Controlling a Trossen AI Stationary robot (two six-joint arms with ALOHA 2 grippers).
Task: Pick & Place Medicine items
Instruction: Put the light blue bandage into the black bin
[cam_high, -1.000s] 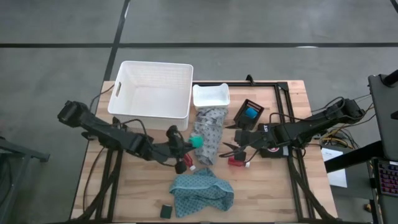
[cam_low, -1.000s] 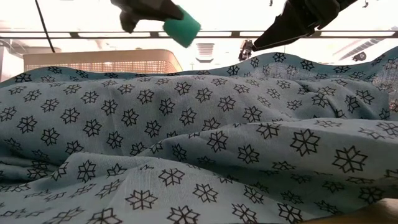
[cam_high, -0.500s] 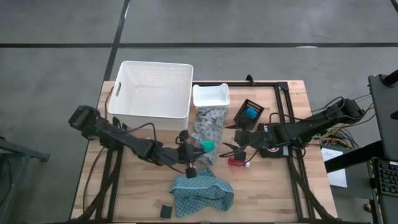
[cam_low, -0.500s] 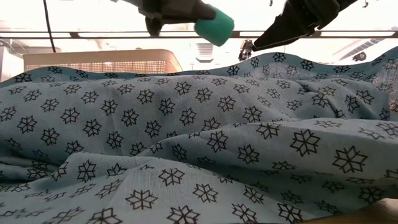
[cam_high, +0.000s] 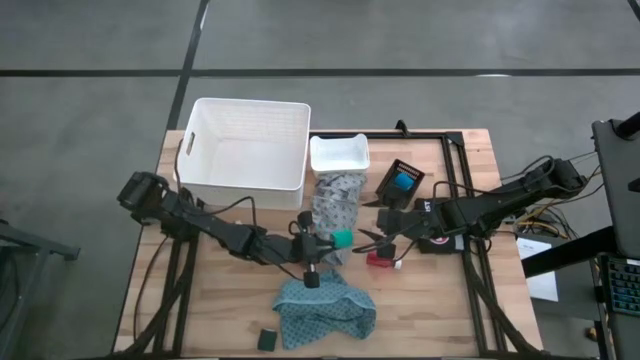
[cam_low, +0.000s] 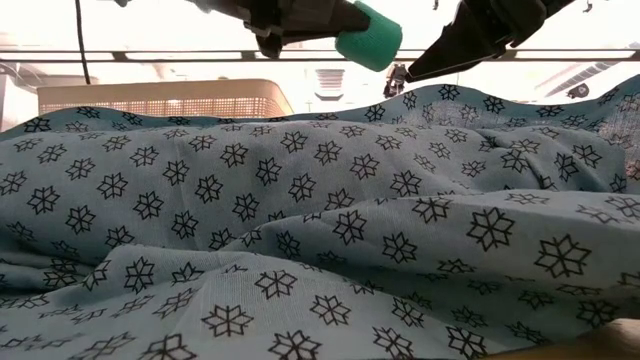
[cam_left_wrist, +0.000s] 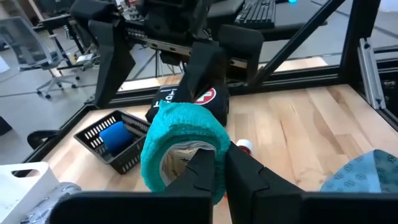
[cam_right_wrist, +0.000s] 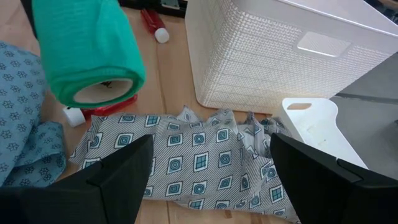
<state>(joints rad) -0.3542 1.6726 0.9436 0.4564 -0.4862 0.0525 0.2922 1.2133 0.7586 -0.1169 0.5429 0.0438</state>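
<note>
My left gripper (cam_high: 322, 242) is shut on a green round roll (cam_high: 341, 238), hollow inside, and carries it above the grey patterned cloth (cam_high: 335, 208). In the low view the roll (cam_low: 368, 35) hangs high over the teal cloth (cam_low: 320, 230). My right gripper (cam_high: 372, 240) stands open just right of the roll, over a red bottle (cam_high: 380, 259) lying on the table. In the right wrist view two more red bottles (cam_right_wrist: 152, 25) (cam_right_wrist: 109, 107) lie on the wood behind the roll (cam_right_wrist: 87, 56). The blue container (cam_high: 402, 182) sits in a small black basket. My left gripper (cam_left_wrist: 222, 171) holds the green roll by the wall at its open end (cam_left_wrist: 214, 152), one finger (cam_left_wrist: 200, 169) inside the hollow and the other (cam_left_wrist: 249, 177) outside. The fingers come roughly level from the table's left. The roll is lifted clear, its open end toward the wrist camera.
A large white basket (cam_high: 245, 145) and a small white tray (cam_high: 340, 153) stand at the far side. The black first-aid pouch (cam_left_wrist: 193, 99) lies under the right arm. The teal cloth (cam_high: 325, 305) is bunched near the front edge beside a small dark object (cam_high: 266, 340).
My left gripper has carried the green roll toward the table's right, closing on my right gripper, still lifted clear. The right arm has kept still.
</note>
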